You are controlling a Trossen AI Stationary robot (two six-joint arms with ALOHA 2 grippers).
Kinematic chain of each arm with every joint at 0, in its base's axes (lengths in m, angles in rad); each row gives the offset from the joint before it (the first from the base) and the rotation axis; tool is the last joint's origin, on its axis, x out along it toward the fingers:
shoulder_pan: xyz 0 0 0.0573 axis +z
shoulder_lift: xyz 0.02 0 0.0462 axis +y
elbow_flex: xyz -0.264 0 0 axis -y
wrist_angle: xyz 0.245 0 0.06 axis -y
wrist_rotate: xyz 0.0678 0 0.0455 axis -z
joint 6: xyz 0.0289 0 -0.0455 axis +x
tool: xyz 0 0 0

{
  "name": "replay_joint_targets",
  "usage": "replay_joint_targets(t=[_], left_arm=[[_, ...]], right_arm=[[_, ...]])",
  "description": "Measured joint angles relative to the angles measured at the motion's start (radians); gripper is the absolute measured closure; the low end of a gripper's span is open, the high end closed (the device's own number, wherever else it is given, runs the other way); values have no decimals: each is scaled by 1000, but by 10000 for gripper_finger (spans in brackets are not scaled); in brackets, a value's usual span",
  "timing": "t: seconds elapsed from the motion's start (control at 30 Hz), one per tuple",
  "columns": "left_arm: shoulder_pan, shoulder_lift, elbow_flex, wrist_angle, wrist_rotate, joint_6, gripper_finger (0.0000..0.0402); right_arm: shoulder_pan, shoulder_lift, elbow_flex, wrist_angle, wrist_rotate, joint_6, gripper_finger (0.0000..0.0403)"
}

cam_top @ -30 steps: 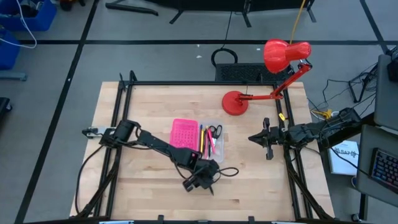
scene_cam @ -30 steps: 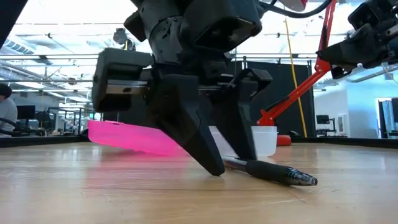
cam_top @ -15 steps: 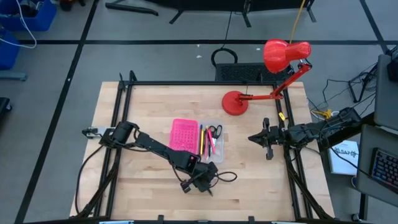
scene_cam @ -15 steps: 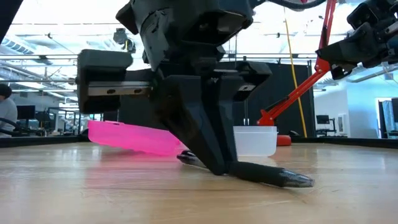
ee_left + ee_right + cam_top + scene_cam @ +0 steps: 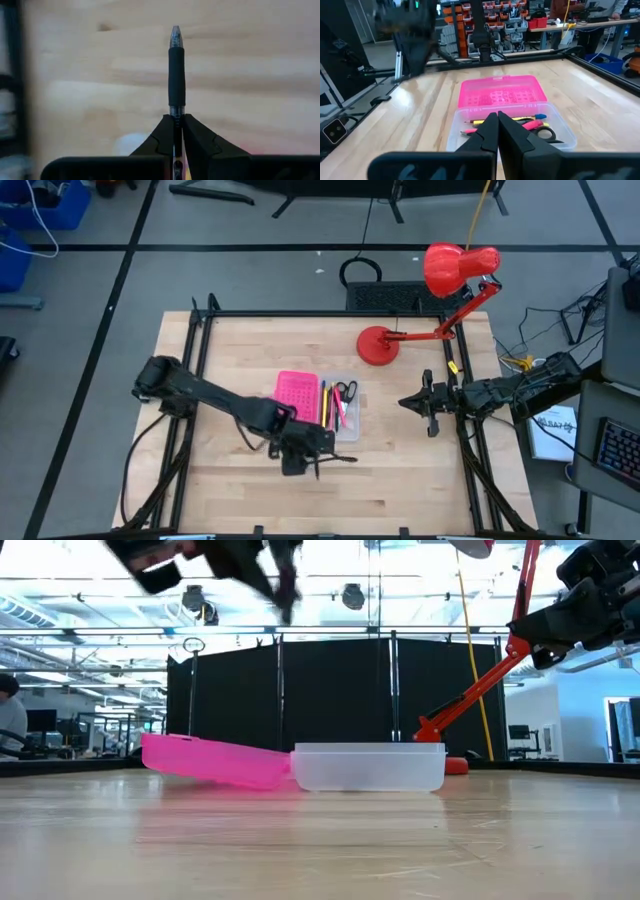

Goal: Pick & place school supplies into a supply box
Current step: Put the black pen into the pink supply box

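Observation:
My left gripper (image 5: pixel 303 454) hangs above the table's near middle, shut on a black pen (image 5: pixel 176 65) that sticks out toward the table's right (image 5: pixel 340 458). The supply box lies open just beyond it, with a pink half (image 5: pixel 297 395) and a clear tray half (image 5: pixel 343 418). In the tray lie black-handled scissors (image 5: pixel 347 391) and yellow, pink and black pens (image 5: pixel 327 402). My right gripper (image 5: pixel 408 402) waits shut above the table's right side, pointing at the box. My left gripper pinches the pen's barrel just behind its black rubber grip (image 5: pixel 176 111) between the two fingertips (image 5: pixel 165 134). The fingers slant down from the table's left. The pen juts out past the fingertips, tip forward, lifted clear of the table.
A red desk lamp stands with its base (image 5: pixel 379 345) at the table's far right and its head (image 5: pixel 458 268) beyond the edge. A black frame rail (image 5: pixel 195 360) runs along the table's left side and far side. Bare wood lies near the front edge (image 5: pixel 400 490).
My left gripper has shut on the black pen that lay on the table, then risen quickly, rolled about and drawn a little toward the table's left. The pen has come off the wood and now hangs clear of it. My right arm has kept still.

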Motion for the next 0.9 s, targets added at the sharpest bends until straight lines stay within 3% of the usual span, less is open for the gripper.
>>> replay_joint_targets(t=[0.17,0.53,0.9], left_arm=[[79,-34,2,10,-84,210,375],[329,82,2,69,124,424,376],[409,221,3,104,151,560,377]], right_arm=[[0,3,0,8,7,-22,403],[0,12,0,71,34,-125,403],[0,23,0,105,30,-147,403]])
